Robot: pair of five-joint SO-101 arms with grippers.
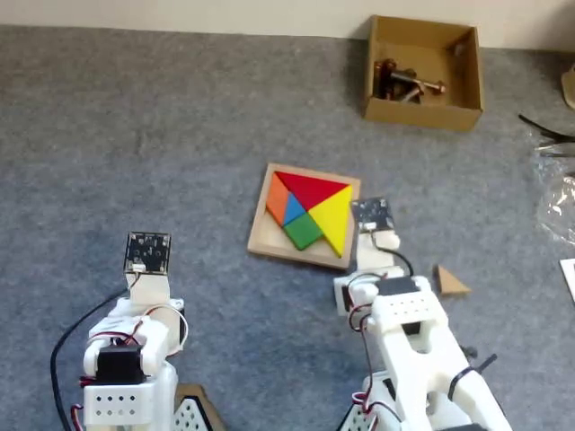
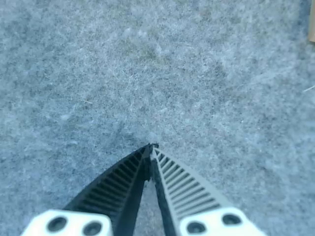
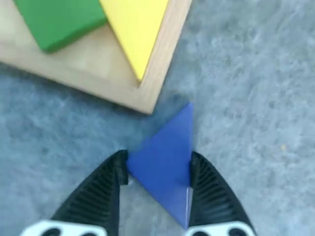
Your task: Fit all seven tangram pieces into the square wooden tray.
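Step in hand, as I judge it: placing the blue triangle. The right claw is clamped across it, just outside the near corner of the tray. Bare wood shows beside the green square. The left claw is closed, empty, over the counter. A tan triangle lies apart. Next move likely calls for lifting, turning, and lowering into the gap.

Grey felt covers the table, a pale wall behind.
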